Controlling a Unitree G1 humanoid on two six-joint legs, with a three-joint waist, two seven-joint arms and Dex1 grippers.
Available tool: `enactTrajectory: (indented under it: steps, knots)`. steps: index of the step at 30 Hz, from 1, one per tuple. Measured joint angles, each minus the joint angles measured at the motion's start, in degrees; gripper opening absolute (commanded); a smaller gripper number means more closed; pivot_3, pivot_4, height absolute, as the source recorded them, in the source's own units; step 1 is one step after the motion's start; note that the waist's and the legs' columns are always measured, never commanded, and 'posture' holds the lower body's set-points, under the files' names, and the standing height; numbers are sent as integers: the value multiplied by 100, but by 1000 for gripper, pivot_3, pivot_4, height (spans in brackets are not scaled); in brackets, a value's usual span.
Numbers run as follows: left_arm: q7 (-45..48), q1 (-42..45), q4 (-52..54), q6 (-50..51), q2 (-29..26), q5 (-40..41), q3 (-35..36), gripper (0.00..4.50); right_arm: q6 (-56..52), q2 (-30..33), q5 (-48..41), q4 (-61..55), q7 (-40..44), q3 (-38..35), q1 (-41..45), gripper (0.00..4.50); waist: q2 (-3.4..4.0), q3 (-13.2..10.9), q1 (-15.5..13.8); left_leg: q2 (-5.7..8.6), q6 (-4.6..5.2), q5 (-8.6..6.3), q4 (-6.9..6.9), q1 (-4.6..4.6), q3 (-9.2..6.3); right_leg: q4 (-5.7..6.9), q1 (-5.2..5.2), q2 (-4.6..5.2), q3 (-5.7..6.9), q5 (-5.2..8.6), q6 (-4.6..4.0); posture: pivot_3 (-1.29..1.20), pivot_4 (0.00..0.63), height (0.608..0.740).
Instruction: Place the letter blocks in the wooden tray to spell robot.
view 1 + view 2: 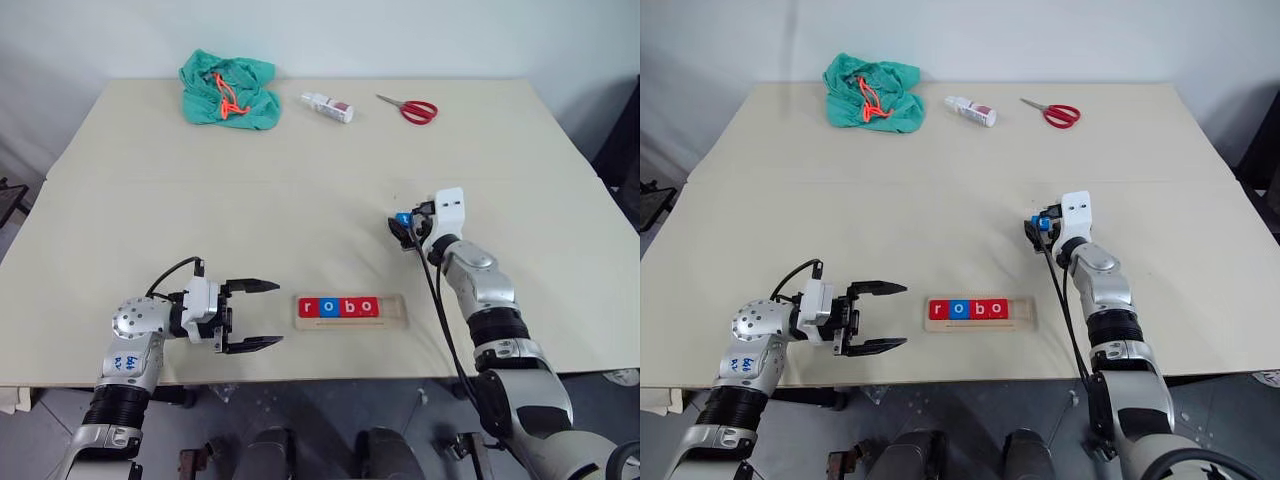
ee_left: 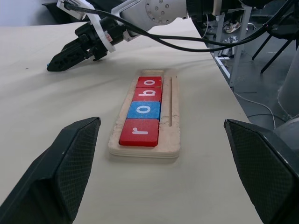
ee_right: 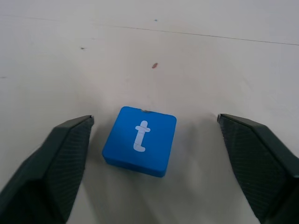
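Note:
The wooden tray (image 1: 396, 312) lies near the table's front edge. It holds several letter blocks in a row: a red r (image 2: 139, 131), a blue o (image 2: 144, 110), a red b (image 2: 147, 94) and a red o (image 2: 150, 82); the tray's right end is bare. A blue t block (image 3: 139, 140) lies flat on the table farther back and to the right. My right gripper (image 3: 154, 119) is open and low over the table, one finger on each side of the t block without touching it. My left gripper (image 1: 278, 313) stands open just left of the tray, pointing at it.
At the far side of the table lie a crumpled green cloth (image 1: 228, 88) with an orange cord, a small white bottle (image 1: 328, 107) and red-handled scissors (image 1: 410, 108). The table's front edge runs just below the tray.

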State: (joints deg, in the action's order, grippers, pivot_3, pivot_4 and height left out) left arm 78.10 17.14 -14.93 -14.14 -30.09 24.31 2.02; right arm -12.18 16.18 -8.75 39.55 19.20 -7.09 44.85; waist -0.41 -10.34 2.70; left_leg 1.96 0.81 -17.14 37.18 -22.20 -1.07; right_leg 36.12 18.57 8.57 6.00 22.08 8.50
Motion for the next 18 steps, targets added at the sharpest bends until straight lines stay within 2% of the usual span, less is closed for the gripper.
enactTrajectory:
  steps: [6,11,14,17,18]
  knots:
    - [-58,26,-8,-24,7,-1,0,4500,-212,-6,35,-601,37,66,-325,1559,0,0,23,0,0,0,-2,0,-2,5,2,0,-1,0,0,0,150,740]
    - [-56,104,-148,-78,71,-3,-18,4500,-650,26,17,-1517,167,193,-779,1477,0,0,12,1,0,0,-2,-1,-2,5,3,1,-2,0,0,0,150,740]
    - [-34,155,-184,-102,121,-3,-41,4500,-1249,183,-133,-2602,256,196,-1285,1477,0,0,-69,5,0,0,-2,-6,-2,3,5,3,-4,0,0,0,150,740]
    - [88,207,-255,-137,150,-1,-72,4500,-2088,474,-485,-4356,315,18,-2158,1477,1,0,-191,5,0,0,-2,-10,-10,-3,3,2,-3,0,0,0,150,740]
    - [115,213,-313,-141,143,-1,-69,4500,-2244,521,-555,-4613,324,-24,-2307,1477,1,0,-206,5,-1,-1,-1,-9,-7,-3,3,1,-4,0,0,0,150,740]
